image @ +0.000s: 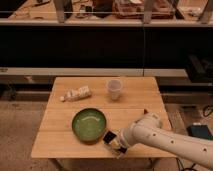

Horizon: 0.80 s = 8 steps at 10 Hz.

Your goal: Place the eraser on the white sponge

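Gripper (113, 142) beside green bowl (89, 124); fingers are opening.

Wooden table (60, 142), seemingly glossy green bowl (89, 124); gripper (113, 141) beside it

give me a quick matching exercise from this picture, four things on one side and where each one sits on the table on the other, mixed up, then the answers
Things:
1. bowl
2. cup
3. bottle
4. gripper

Places:
A. back of the table, near the middle
B. front edge, right of the bowl
C. front half, left of the gripper
D. back left, lying on its side

Pairs: 1-C, 2-A, 3-D, 4-B
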### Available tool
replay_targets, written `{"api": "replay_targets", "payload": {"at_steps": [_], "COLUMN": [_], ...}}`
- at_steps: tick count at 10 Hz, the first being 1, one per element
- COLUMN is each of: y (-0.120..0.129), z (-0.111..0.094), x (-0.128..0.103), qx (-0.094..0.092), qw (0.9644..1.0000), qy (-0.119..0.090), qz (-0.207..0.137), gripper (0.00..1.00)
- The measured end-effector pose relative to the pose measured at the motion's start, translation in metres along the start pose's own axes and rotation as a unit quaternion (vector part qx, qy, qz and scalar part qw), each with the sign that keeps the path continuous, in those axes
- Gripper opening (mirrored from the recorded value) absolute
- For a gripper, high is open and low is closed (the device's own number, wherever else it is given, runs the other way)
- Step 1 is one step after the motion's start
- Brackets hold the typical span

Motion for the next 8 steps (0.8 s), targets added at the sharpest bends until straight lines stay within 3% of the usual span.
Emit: {"api": "replay_targets", "payload": {"at_steps": [2,5,8], "y": [-0.0072,-0.0088,-0.0010], "z": [0.0003,-0.0026,-0.0071], "x": [0.0036,0.0028,-0.0002], "qx": [0.010,0.012,-0.004], "qw": [0.9999,0.9999,0.9998], "qy": [0.001,-0.005,-0.016], "qz": [-0.002,-0.007,-0.012], "gripper": [0.78,0.80,0.80]}}
